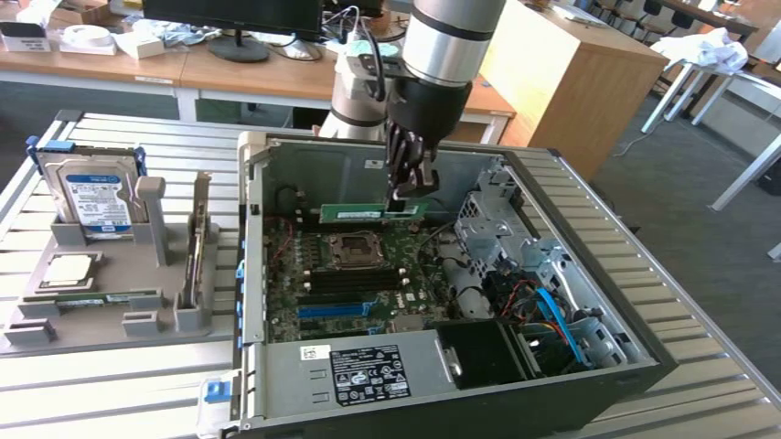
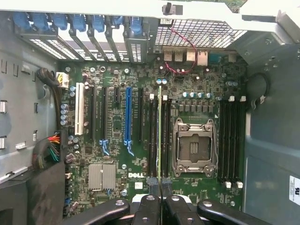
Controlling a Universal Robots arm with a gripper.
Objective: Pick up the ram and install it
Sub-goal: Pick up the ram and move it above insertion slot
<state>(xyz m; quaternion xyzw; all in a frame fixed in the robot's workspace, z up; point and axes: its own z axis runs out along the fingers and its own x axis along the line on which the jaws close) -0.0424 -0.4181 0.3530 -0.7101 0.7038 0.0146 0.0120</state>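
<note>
The gripper is clenched on one end of the ram and holds it level, on its edge, in the air above the socket. From the wrist camera, the ram stands just beside the socket, over the black slots.

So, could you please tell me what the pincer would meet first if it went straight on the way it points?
Held in the pincer, the ram would likely reach the black memory slots beside the CPU socket first; which slot exactly is unclear.
</note>
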